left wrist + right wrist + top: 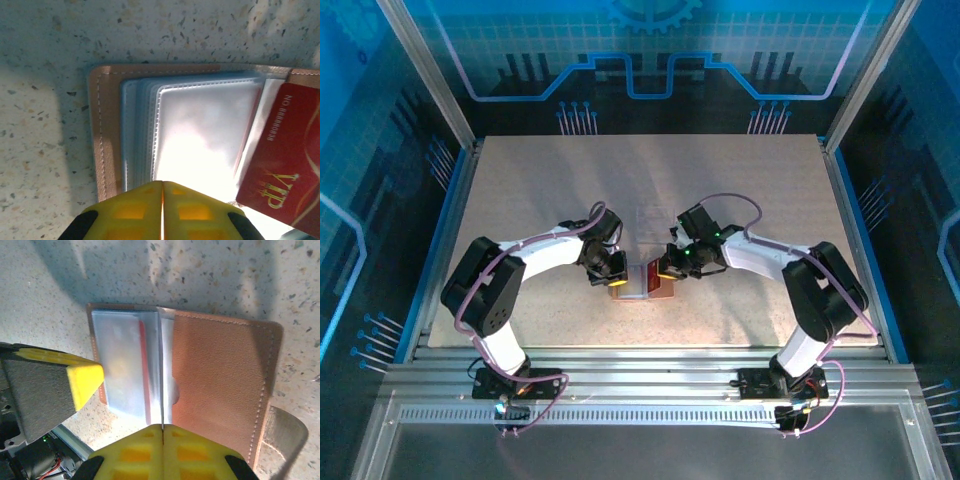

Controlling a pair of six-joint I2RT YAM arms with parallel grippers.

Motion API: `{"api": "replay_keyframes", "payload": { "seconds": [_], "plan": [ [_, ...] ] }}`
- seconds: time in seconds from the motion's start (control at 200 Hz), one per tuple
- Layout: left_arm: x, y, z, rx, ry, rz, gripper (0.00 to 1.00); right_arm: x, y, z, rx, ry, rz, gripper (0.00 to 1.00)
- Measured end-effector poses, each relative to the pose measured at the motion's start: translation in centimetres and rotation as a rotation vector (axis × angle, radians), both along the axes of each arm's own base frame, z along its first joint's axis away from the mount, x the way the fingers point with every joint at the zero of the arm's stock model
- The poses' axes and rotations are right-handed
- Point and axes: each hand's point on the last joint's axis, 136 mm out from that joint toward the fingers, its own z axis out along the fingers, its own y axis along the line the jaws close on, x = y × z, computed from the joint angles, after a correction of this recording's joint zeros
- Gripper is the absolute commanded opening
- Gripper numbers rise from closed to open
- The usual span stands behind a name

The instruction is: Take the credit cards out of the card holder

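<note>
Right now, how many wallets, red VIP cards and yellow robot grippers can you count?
Card holder: 1
Red VIP card: 1
Grippers: 2 (left gripper, right gripper)
Total: 4

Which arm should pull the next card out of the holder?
Right. The right pincer is shut on the red card, standing on edge above the open card holder, so it likely just needs to pull away. The left pincer is shut with nothing visibly held, at the sleeve side, better for pinning.
</note>
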Motion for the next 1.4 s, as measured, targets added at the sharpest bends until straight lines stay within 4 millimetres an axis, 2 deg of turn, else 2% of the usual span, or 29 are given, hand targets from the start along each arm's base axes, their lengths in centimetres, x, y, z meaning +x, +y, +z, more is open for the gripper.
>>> {"api": "replay_keyframes", "payload": {
  "seconds": [0.27, 0.405, 0.57, 0.725, 0.855, 1.081, 1.401],
  "plan": [
    [1.0, -0.4, 2.3, -0.019, -0.054, 0.003, 0.1, 1.3, 0.2, 4.0, 0.0, -0.093, 0.033, 0.04],
    [1.0, -0.2, 2.7, -0.018, -0.067, 0.005, 0.11, 2.5, 0.0, 5.7, -0.014, -0.167, 0.085, 0.04],
    [1.1, -0.1, 3.1, -0.014, -0.08, 0.009, 0.12, 3.7, -0.2, 8.0, -0.055, -0.338, 0.256, 0.0],
    [1.2, 0.3, 3.6, -0.016, -0.096, 0.018, 0.15, 5.0, -0.2, 9.7, -0.143, -0.548, 0.502, 0.0],
    [0.8, 0.9, 3.8, -0.021, -0.107, 0.029, 0.2, 6.0, -0.1, 10.0, -0.212, -0.671, 0.717, 0.0],
    [0.7, 2.5, 5.0, -0.038, -0.155, 0.069, 0.22, 7.7, 0.0, 9.6, -0.295, -0.797, 1.038, 0.0],
    [-0.1, 4.1, 4.5, -0.031, -0.156, 0.104, 0.23, 11.0, 0.2, 9.0, -0.341, -0.815, 1.28, 0.0]
  ]
}}
